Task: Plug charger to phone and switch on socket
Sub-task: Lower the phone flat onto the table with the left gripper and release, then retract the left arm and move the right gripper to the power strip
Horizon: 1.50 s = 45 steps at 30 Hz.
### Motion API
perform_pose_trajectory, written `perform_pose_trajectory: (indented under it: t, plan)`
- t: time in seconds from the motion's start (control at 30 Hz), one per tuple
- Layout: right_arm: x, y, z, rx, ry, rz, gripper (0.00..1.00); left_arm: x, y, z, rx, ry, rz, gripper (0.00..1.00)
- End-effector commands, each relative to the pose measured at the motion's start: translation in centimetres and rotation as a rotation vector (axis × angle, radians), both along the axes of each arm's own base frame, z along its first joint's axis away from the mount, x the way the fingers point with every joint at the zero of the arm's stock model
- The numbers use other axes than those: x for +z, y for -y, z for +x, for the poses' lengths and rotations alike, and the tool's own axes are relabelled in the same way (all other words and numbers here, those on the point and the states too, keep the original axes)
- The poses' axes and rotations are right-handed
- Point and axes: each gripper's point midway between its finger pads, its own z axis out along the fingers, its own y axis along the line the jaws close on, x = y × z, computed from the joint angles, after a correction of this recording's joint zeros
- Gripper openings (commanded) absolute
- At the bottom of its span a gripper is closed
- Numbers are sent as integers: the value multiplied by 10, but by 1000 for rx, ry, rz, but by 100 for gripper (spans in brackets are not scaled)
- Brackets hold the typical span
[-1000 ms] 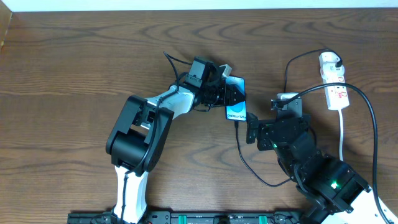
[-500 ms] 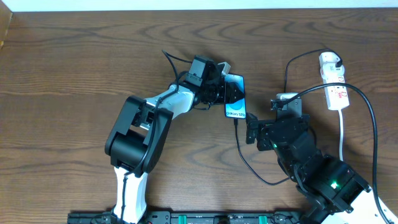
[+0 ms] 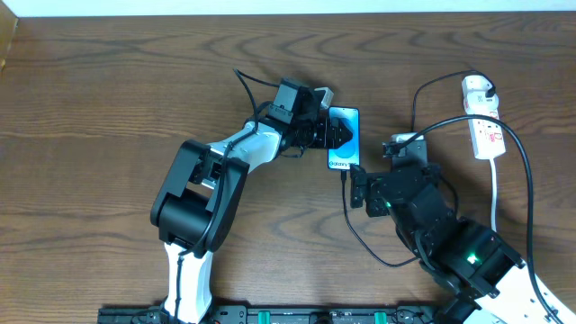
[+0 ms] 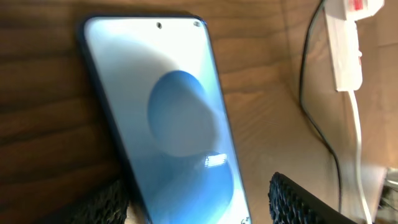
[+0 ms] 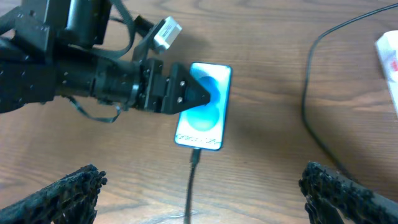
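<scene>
The phone lies flat on the table, its blue screen lit and facing up. The charger, a thin black cable, has its connector tip at the phone's lower edge and loops away to a white plug in the socket. My left gripper stands open, one finger on each long side of the phone; the right finger is clear of its edge. My right gripper hangs wide open just below the phone, its fingers far apart over the cable, holding nothing.
A thick white cord runs from the socket toward the front right. The right arm's body covers the table's front right. Bare wood lies to the left and back.
The left gripper's jaws have spread and the phone has turned from tilted to nearly straight, shifting slightly right. The right gripper has moved a little left, closer to the phone's lower end.
</scene>
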Motion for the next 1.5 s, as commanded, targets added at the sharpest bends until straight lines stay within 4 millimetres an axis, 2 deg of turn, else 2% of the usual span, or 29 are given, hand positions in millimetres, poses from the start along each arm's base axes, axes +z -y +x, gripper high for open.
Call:
perform_pose_trajectory:
  t: [0.0,0.23,0.33,0.47,0.57,0.67,0.9,0.93,0.97,1.07,1.17,1.23,1.33,1.47]
  plan:
    - [2,-9,-1,27,-17,42,99,-31,-24,5,77,-8,142,72]
    - [2,-11,-1,33,-18,48,99,-41,-39,7,126,-10,227,72]
    - [1,-12,-2,39,-22,51,99,-44,-57,16,179,1,283,72]
    - [0,-19,-5,72,-41,72,99,-30,-86,27,245,-4,294,72]
    - [-1,-25,-9,106,-61,92,99,-3,-123,37,304,8,299,72]
    - [-1,-26,-10,112,-66,96,99,32,-158,39,321,51,321,73]
    - [3,-37,3,107,-26,121,98,131,-230,17,405,184,352,73]
    - [2,-39,7,99,-21,118,93,145,-237,12,426,199,349,73]
    - [-1,-40,12,92,-18,111,82,158,-243,6,444,214,346,73]
    - [-16,-48,26,71,-27,82,40,198,-260,-18,493,270,339,73]
    - [-40,-55,38,51,-55,36,9,231,-272,-43,545,330,356,73]
    - [-55,-56,43,43,-80,8,1,247,-281,-60,584,367,391,73]
    - [-73,-51,47,23,-122,-29,1,265,-292,-90,637,401,441,73]
    - [-84,-25,55,-48,-166,-61,1,278,-297,-131,664,417,467,73]
